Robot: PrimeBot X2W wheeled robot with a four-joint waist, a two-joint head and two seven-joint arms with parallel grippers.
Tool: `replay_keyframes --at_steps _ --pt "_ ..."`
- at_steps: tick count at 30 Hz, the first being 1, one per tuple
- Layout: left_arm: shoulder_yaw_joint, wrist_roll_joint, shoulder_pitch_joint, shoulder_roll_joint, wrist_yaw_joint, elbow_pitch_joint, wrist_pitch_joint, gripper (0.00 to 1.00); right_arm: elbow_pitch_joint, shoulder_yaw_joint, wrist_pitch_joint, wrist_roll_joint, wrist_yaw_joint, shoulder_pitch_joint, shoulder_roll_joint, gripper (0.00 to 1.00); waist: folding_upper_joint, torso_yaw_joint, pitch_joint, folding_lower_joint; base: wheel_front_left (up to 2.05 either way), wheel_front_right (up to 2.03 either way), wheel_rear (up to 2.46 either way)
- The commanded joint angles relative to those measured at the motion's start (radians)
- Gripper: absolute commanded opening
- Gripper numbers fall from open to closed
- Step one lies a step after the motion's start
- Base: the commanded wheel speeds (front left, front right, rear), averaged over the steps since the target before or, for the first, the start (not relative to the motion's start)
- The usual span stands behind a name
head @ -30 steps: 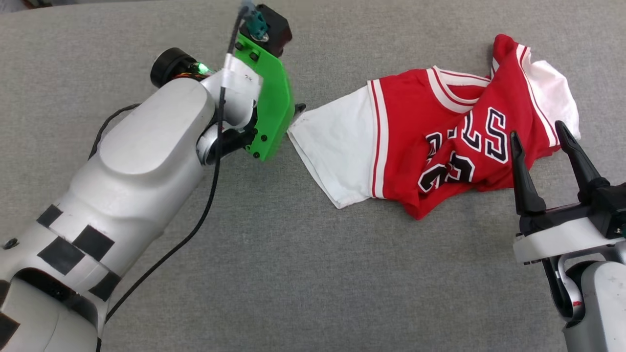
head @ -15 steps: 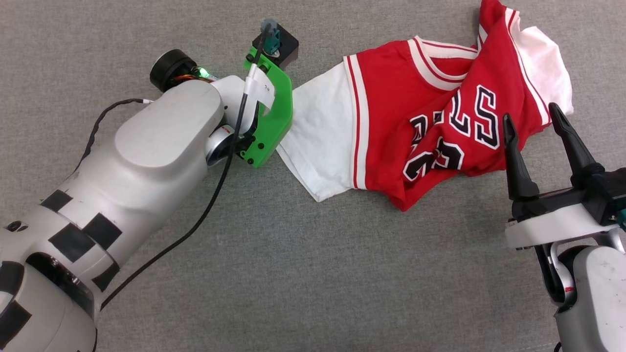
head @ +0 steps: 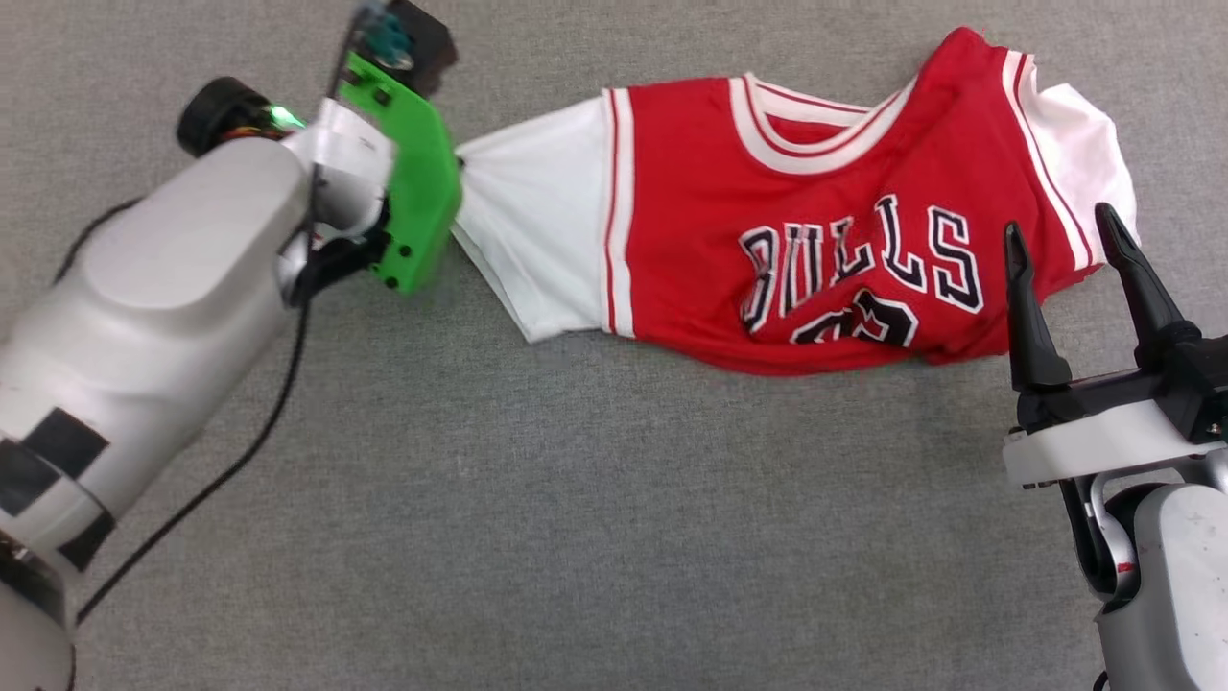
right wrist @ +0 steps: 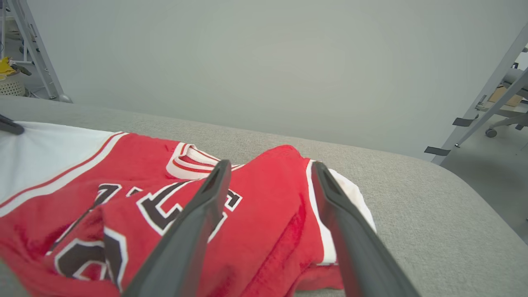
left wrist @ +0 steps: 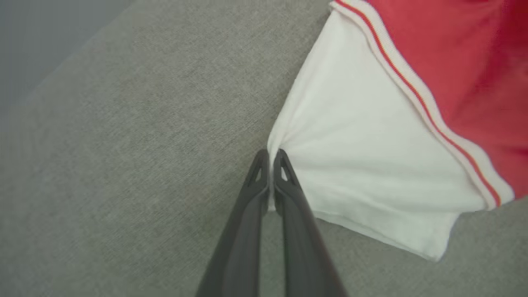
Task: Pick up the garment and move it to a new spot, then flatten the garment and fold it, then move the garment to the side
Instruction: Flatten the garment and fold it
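- Our red Bulls jersey (head: 815, 221) lies on the grey surface (head: 576, 528), front side up, with its neck hole pointing away from us.
- Our left pincer (left wrist: 270, 159) is squeezed tight on the edge of one white sleeve (left wrist: 371, 156), and the cloth bunches up at the tips.
- Our right pincer (head: 1065, 240) has its two fingers wide apart and holds nothing.
- It hangs by the jersey's other end, near the other white sleeve (head: 1084, 163).
- The jersey's bottom part is tucked under, so we cannot read the whole number.
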Motion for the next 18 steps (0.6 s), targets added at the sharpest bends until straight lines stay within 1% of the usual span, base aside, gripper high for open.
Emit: replay_keyframes --at_steps 1,6,8,13,16,17,18 --pt "0.011 -0.012 -0.028 0.029 -0.003 0.014 -0.014 0.0 0.002 -0.002 -0.007 -0.007 -0.001 0.01 0.001 1.0 0.0 0.006 -0.011 0.0 0.0 0.0 0.0" --pt "0.033 -0.034 -0.017 0.104 -0.003 0.106 -0.043 0.0 -0.001 -0.01 -0.006 -0.009 -0.001 0.018 0.001 1.0 0.0 -0.005 -0.014 0.0 0.0 0.0 0.0" --pt "0.035 -0.038 -0.001 0.122 -0.003 0.146 -0.053 0.0 -0.002 -0.018 -0.004 -0.01 -0.001 0.024 0.001 1.0 0.0 -0.01 -0.012 0.0 0.0 0.0 0.0" --pt "0.047 -0.073 0.054 0.124 -0.003 0.23 -0.084 0.0 -0.001 -0.025 0.0 -0.01 -0.001 0.031 0.0 1.0 0.0 -0.017 -0.004 0.0 0.0 0.0 0.0" --pt "0.049 -0.081 0.076 0.11 -0.003 0.252 -0.131 0.0 -0.006 -0.026 0.005 -0.012 -0.001 0.028 -0.005 1.0 0.0 -0.015 -0.006 0.0 0.0 0.0 0.0" --pt "0.051 -0.082 0.079 0.105 -0.003 0.255 -0.153 0.2 -0.007 -0.026 0.007 -0.013 -0.001 0.025 -0.01 1.0 0.0 -0.012 -0.01 0.0 0.0 0.0 0.0" --pt "0.055 -0.08 0.082 0.1 -0.003 0.257 -0.189 1.0 -0.01 -0.024 0.01 -0.014 -0.001 0.02 -0.017 1.0 0.0 -0.009 -0.017 0.0 0.0 0.0 0.0"
